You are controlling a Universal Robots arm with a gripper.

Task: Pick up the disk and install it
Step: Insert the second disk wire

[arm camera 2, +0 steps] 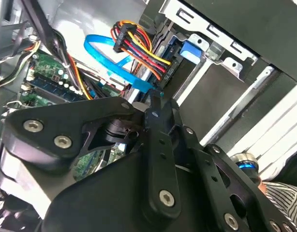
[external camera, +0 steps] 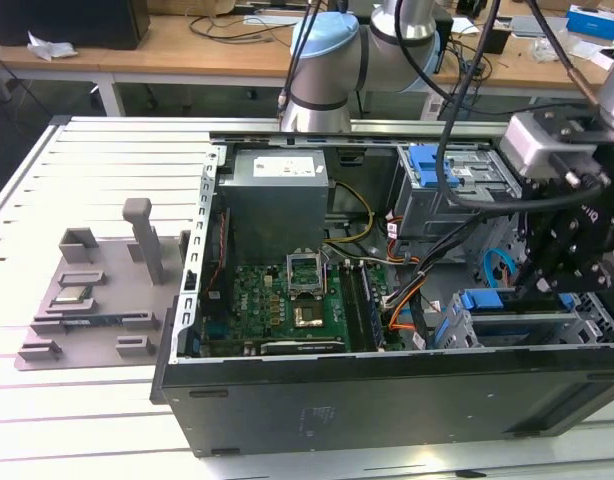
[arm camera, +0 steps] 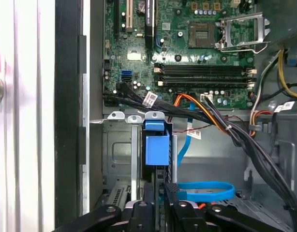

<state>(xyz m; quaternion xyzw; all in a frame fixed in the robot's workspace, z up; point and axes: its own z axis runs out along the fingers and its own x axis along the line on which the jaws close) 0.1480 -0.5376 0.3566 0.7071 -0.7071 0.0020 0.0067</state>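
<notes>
Blue plastic rail frame and dark metal edge of the flat rectangular hard drive, the disk (arm camera: 155, 145), noted standing edge-on in a slot of the grey sheet-metal drive cage (arm camera: 117, 150), directly ahead of the black two-fingered pincer (arm camera: 160, 191). In the exterior view, same blue rail end of the disk (external camera: 482, 300) seen at the top of the cage, just below the pincer (external camera: 525, 288).

Pincer state: drawn in to a narrow gap, fingers part open near the thin upper edge of the disk and not clamping it. Contact itself partly hidden by the linkage in the second wrist view (arm camera 2: 155, 104), but no grip on the disk now.

Surroundings: green motherboard (arm camera: 187, 48) well beyond the pincer; looped light-blue flat data cable (arm camera: 206, 191) just beside it, apart from the fingers. Bundle of red, yellow and black power leads (arm camera 2: 139, 46) hanging near the cage. Black open-sided computer case (external camera: 337, 400) resting on the white slatted worktop (external camera: 87, 420).

Progress, as judged: pick-up done; disk inside the case and entered into its bay. Depth of seating not verifiable. No cable seen plugged into the disk.
</notes>
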